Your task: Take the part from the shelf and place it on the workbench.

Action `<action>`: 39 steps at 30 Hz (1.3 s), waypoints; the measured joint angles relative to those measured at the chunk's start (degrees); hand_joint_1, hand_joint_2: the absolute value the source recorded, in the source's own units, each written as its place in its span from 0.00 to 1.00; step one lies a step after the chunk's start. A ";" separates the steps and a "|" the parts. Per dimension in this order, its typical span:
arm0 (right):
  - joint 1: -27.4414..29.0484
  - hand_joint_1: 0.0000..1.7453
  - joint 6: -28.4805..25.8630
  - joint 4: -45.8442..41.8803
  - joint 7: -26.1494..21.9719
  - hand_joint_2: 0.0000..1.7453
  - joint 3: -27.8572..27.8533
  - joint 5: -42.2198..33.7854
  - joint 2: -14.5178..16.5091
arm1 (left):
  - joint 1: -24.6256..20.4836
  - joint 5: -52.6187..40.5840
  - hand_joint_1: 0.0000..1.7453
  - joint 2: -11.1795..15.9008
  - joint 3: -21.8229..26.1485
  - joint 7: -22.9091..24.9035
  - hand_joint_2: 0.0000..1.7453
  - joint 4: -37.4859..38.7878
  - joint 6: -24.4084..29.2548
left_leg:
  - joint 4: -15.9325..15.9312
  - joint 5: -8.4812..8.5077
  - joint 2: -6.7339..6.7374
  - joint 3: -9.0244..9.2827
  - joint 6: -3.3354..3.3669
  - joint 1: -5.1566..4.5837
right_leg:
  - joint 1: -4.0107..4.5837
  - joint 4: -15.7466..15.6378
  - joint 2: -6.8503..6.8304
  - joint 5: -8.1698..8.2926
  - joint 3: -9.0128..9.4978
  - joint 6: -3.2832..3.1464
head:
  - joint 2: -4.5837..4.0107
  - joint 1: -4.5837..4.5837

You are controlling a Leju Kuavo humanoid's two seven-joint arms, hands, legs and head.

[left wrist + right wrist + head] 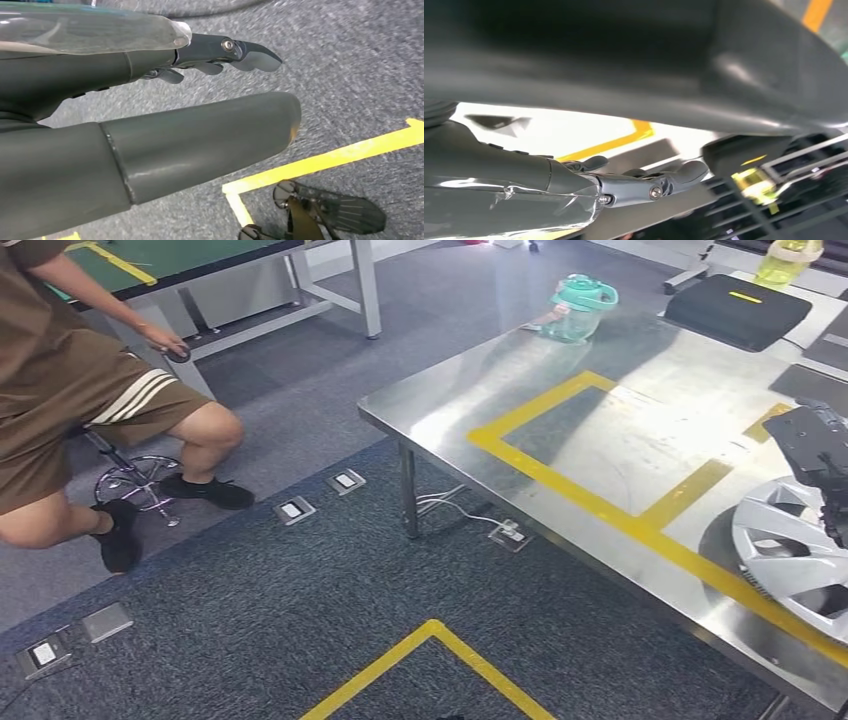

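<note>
The part, a silver wheel cover point(790, 550), lies flat on the steel workbench point(470, 390) at its near right, inside a yellow tape box. My right hand point(822, 455) hovers high over the cover's far rim. In the right wrist view that hand point(574, 180) has its fingers point(649, 187) stretched out and apart from the thumb point(724, 80), with bright tabletop showing between them and nothing held. My left hand point(190, 140) hangs over grey carpet, its fingers point(235, 52) straight, and holds nothing.
A teal jug point(578, 308), a black case point(738, 308) and a yellow-green bottle point(790, 260) stand at the bench's far side. A person point(90, 390) sits on a stool at the left beside a green-topped table point(180, 260). Yellow tape point(430, 640) and socket boxes point(295, 510) mark the carpet.
</note>
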 joint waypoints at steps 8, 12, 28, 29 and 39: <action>-0.47 0.00 1.11 -0.31 -3.50 0.00 0.55 -2.40 0.48 | -0.02 0.41 0.00 -0.05 -0.03 -0.02 0.00 0.00 -0.08 | 1.32 0.29 -5.51 -1.61 -2.02 0.30 | -0.63 -16.05 3.82 7.78 6.80 -0.74 | 0.00 0.08; -0.84 0.00 1.19 -0.86 -4.40 0.00 1.05 -3.23 0.90 | -0.21 0.48 0.00 -0.03 -0.04 -0.02 0.00 0.00 -0.11 | 10.63 -4.61 0.68 -6.44 -3.15 0.18 | -0.39 -16.48 0.44 8.03 7.01 -1.88 | 0.00 -1.08; -3.66 0.00 10.94 -3.05 -21.23 0.00 7.74 -29.61 8.32 | -0.52 1.16 0.00 -0.10 -0.07 0.15 0.00 0.00 0.30 | -0.20 0.15 1.64 -0.20 -0.13 0.09 | 0.03 -5.63 -0.63 0.91 3.29 -0.35 | 0.00 -0.42; -3.56 0.00 11.46 -3.11 -21.74 0.00 8.04 -31.33 8.79 | -0.55 1.16 0.00 -0.10 -0.08 0.15 0.00 0.00 0.38 | -0.18 0.10 0.90 -0.08 -0.04 0.10 | 0.02 -2.00 -0.26 -0.16 1.32 -0.26 | 0.00 -0.16; -3.30 0.00 19.63 -6.31 -24.45 0.00 11.43 -42.33 12.62 | -0.12 1.24 0.00 -0.42 -0.59 0.97 0.00 0.00 0.69 | 1.28 -0.37 -5.90 -1.04 -2.25 0.65 | -0.51 -16.00 3.62 8.30 6.08 -1.37 | 0.00 0.24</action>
